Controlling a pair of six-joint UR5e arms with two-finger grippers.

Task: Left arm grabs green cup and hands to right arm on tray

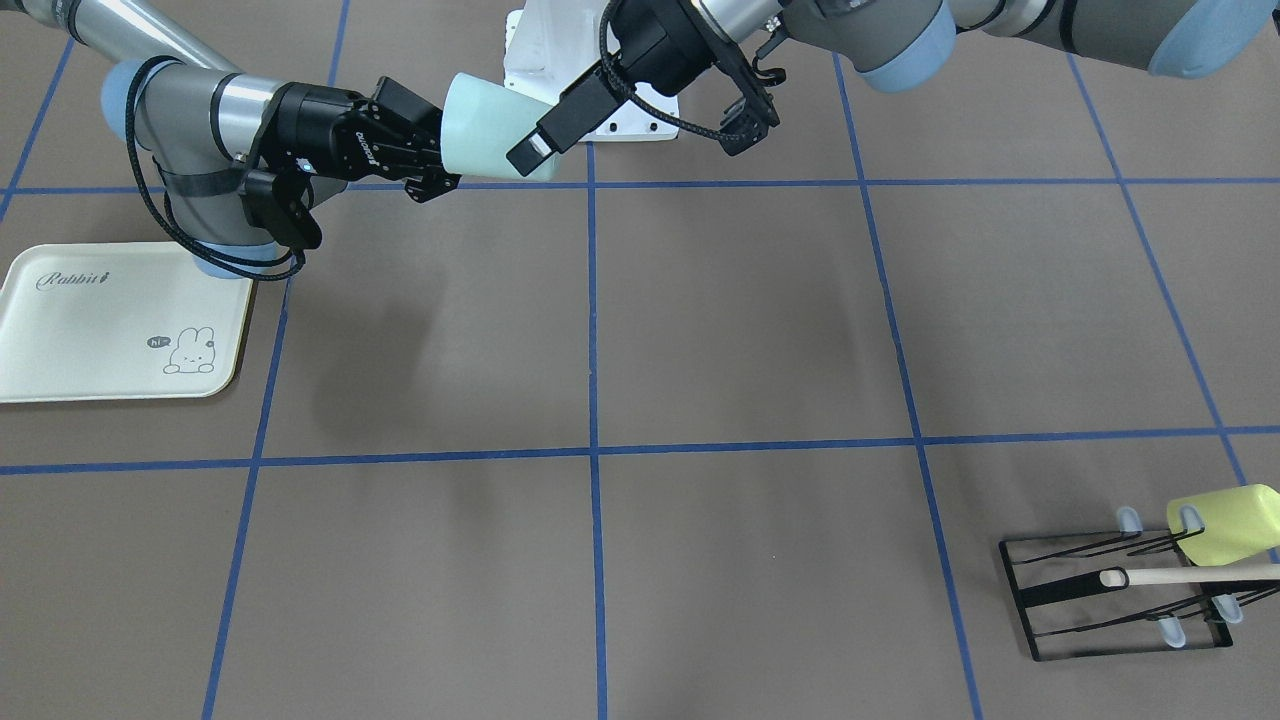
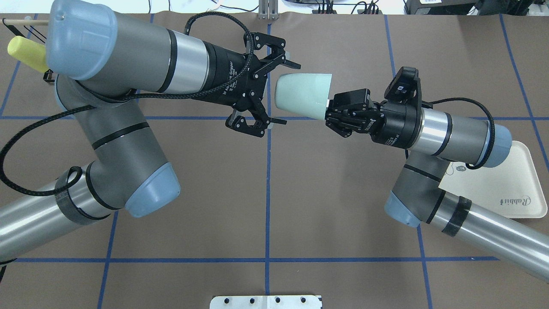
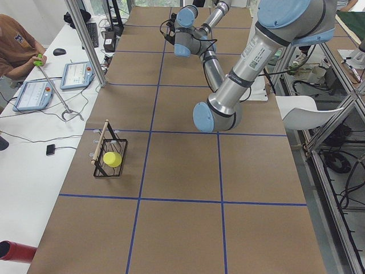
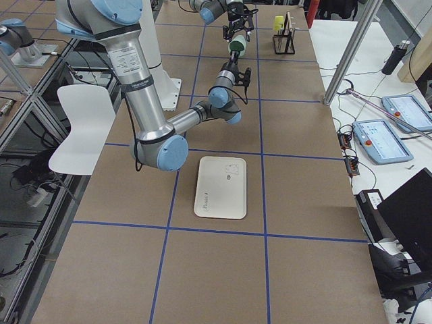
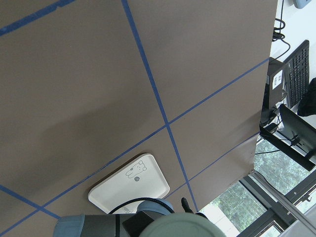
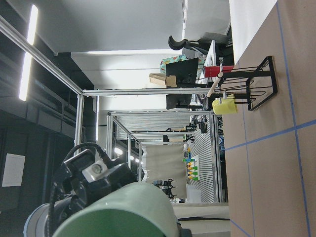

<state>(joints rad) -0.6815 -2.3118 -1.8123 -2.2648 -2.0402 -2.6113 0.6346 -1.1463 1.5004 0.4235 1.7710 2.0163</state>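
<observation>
- Overhead exterior: the green cup (image 2: 302, 96) hung on its side above the counter (image 2: 334, 206), near the middle, with its mouth toward the right arm (image 2: 450, 133). The right fingers (image 2: 341, 116) were clenched on its rim. The left fingers (image 2: 251, 124) were spread wide, one on either side of the cup's base end, with a gap showing at each. The tray (image 2: 510, 189) lay on the counter under the right arm's elbow, well apart from the cup.
- Exterior front-facing: the right fingers grasped the cup at its mouth. One left finger crossed in front of the cup's side, and I could not tell whether it touched. A yellow-green cup (image 1: 1225, 520) hung on a black wire rack (image 1: 1030, 600), well apart from the tray.
- Exterior left: the left arm (image 3: 245, 63) hid the green cup.
- Exterior right: the green cup showed small between the two arms, far beyond the tray.
- Left wrist-mounted: the cup's pale base sat at the bottom edge, with the tray beyond.
- Right wrist-mounted: the cup loomed close, with the rack far off.
</observation>
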